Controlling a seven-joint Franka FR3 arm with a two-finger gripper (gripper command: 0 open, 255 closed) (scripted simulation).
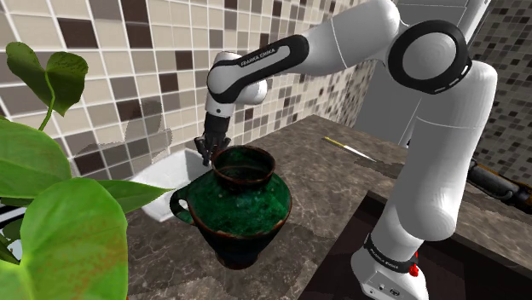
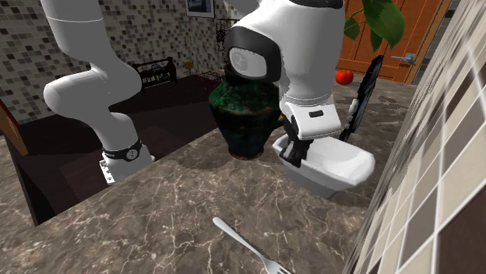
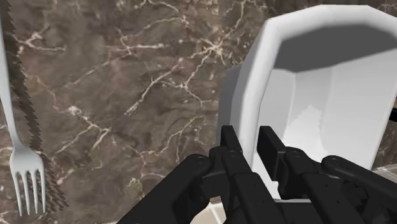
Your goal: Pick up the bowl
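Pincer (image 3: 251, 141) | seemingly pinching bowl (image 3: 331, 76) rim wall | bowl plain white, faceted, sitting on marbled counter (image 3: 127, 83)

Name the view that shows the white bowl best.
Wrist view: the white angular bowl is close, rim and inside plain, the black claw clasping its wall. Second exterior view shows it nearly whole, from the side; shoulder view hides much of it behind the dark green glazed jug.

Bright even light, hard dark shadows
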